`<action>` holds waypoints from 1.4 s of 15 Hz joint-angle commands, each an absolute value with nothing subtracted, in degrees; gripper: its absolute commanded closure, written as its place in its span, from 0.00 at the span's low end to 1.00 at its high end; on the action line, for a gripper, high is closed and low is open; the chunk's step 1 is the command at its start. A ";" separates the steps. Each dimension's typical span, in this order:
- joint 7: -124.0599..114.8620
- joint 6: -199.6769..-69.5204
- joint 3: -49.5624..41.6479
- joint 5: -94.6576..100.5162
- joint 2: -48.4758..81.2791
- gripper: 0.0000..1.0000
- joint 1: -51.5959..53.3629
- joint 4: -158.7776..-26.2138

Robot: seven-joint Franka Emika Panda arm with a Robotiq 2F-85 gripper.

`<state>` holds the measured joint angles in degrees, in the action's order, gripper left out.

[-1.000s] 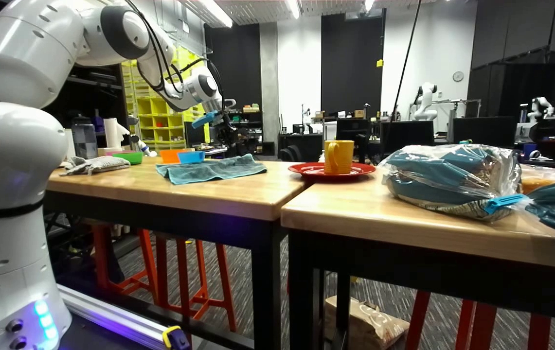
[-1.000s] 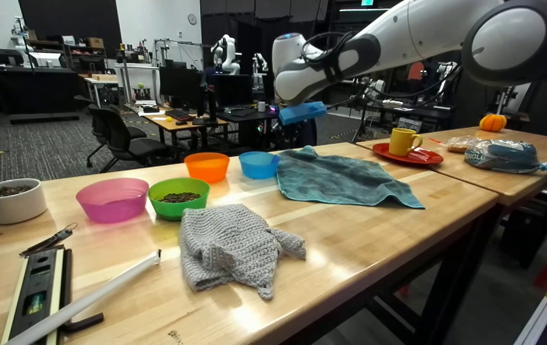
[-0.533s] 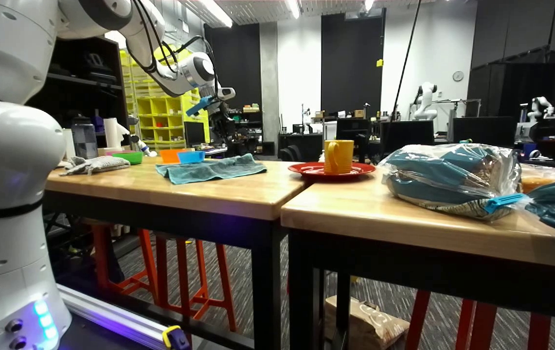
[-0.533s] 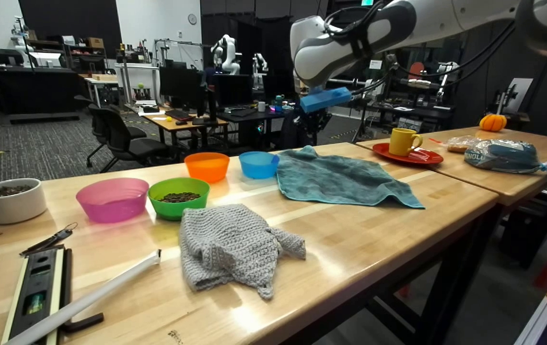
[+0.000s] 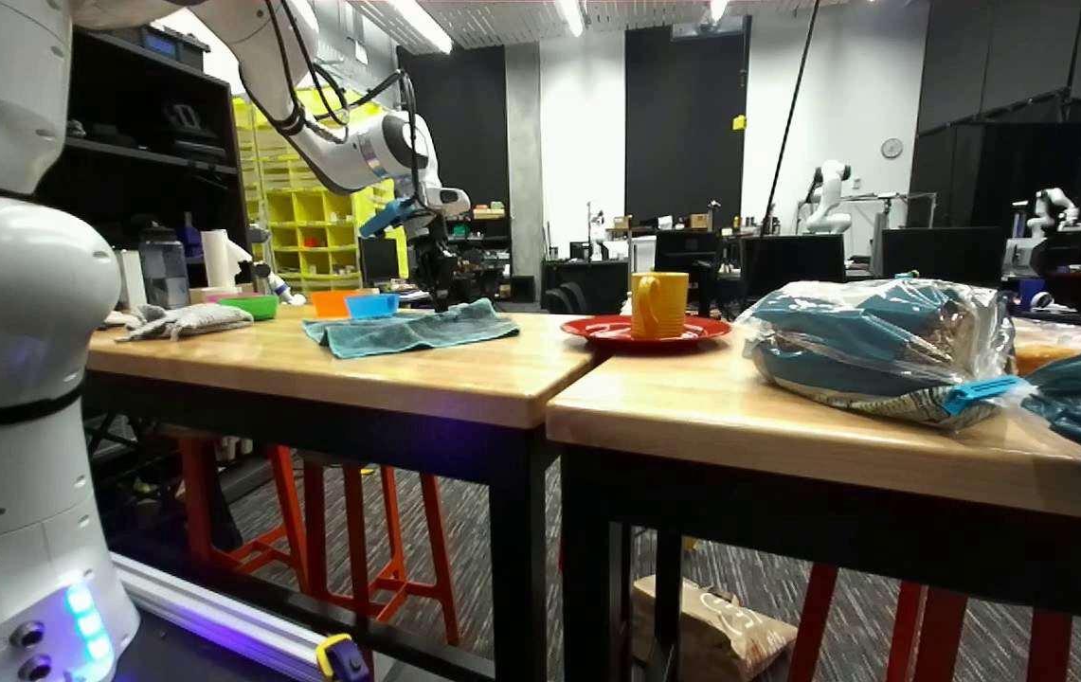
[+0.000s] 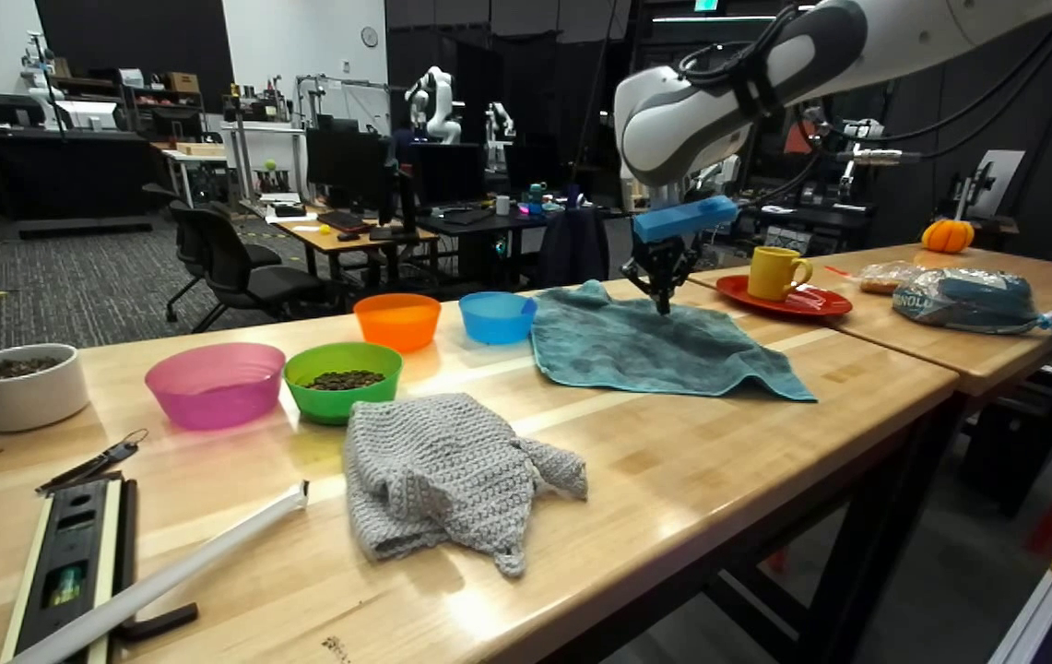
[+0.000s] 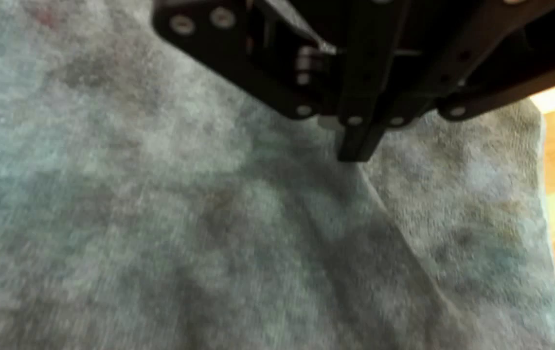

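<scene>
Yellow shelving (image 5: 313, 224) and dark wall panels (image 5: 682, 133) stand behind two wooden tables (image 5: 502, 367) set end to end. In an exterior view the gripper (image 5: 442, 296) points down at the far part of a teal cloth (image 5: 412, 332), which lies rumpled on the table; a yellow mug (image 5: 673, 308) stands upright on a red plate (image 5: 597, 331) at the join. In an exterior view a blue bowl (image 6: 498, 320) sits right beside the cloth's corner, with an orange bowl (image 6: 398, 326) next along and a grey knitted piece (image 6: 452, 461) nearer the camera. In the wrist view the fingers are pressed together — nothing shows between them — and their tips are at a pale hem or fold line in the cloth; whether they touch it I can't tell. The step in hand looks like work at the cloth. A grasp would call for parting the fingers at that line — a push, for closed fingers and light pressure.
</scene>
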<state>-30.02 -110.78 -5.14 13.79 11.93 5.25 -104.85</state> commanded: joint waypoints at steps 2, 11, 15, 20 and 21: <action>-32.25 -112.49 -3.56 11.72 0.96 1.00 4.27 -117.86; -34.47 -112.98 -0.32 10.25 -13.96 1.00 1.97 -133.95; -34.41 -115.87 0.73 9.09 -17.11 1.00 0.63 -139.28; -34.06 -116.77 1.62 8.89 -19.26 1.00 -0.56 -142.52; -34.15 -117.05 1.74 8.94 -19.20 1.00 -0.80 -142.90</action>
